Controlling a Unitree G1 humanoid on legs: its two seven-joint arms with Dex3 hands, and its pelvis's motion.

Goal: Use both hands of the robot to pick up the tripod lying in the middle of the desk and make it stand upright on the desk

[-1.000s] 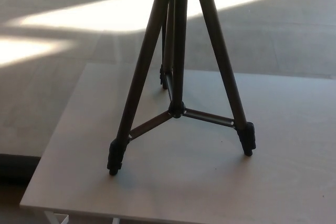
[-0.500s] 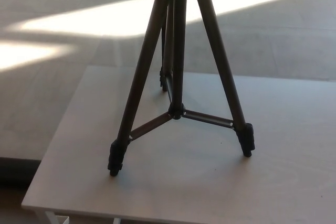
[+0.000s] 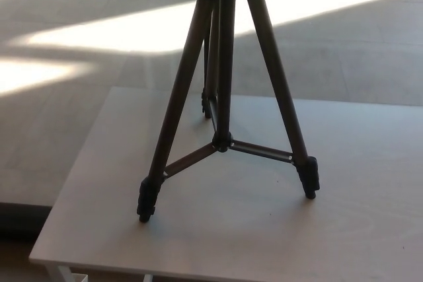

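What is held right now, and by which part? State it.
Nothing is visibly held: no robot hand shows. The tripod stands with spread legs on the desk; its top is out of frame.

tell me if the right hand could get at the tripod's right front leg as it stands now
Probably yes, but unconfirmed. The tripod stands upright on the desk, and its right front leg has only bare desk beside it, so nothing blocks that side. The right hand is out of view, so its start is unknown.

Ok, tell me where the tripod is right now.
In the head view the tripod stands upright near the middle of the desk, legs spread, its feet on the desktop; its top runs out of the picture, and neither robot hand shows.
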